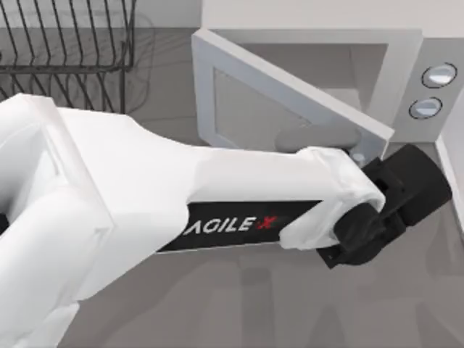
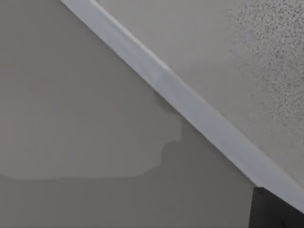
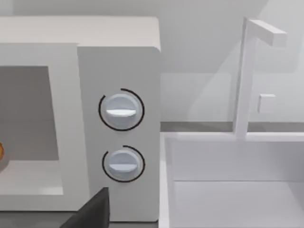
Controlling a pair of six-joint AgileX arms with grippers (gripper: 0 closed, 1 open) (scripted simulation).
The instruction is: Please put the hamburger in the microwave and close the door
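Note:
The white microwave point(image 1: 406, 51) stands at the back right of the table, with two round knobs point(image 1: 438, 75) on its panel. Its door point(image 1: 290, 94) hangs partly open, slanting out from the hinge at the left. My left arm reaches across the table, and its black gripper point(image 1: 413, 188) sits just outside the door's free edge. The left wrist view shows the door's pale edge point(image 2: 190, 102) running diagonally, close to the camera. In the right wrist view, a sliver of the orange hamburger point(image 3: 1, 153) shows on the floor of the cavity point(image 3: 28, 114).
A black wire dish rack point(image 1: 65, 51) stands at the back left. Right of the microwave lies a white sink basin point(image 3: 232, 190) with a white faucet point(image 3: 244, 76). Grey tabletop point(image 1: 290, 304) lies in front of the arm.

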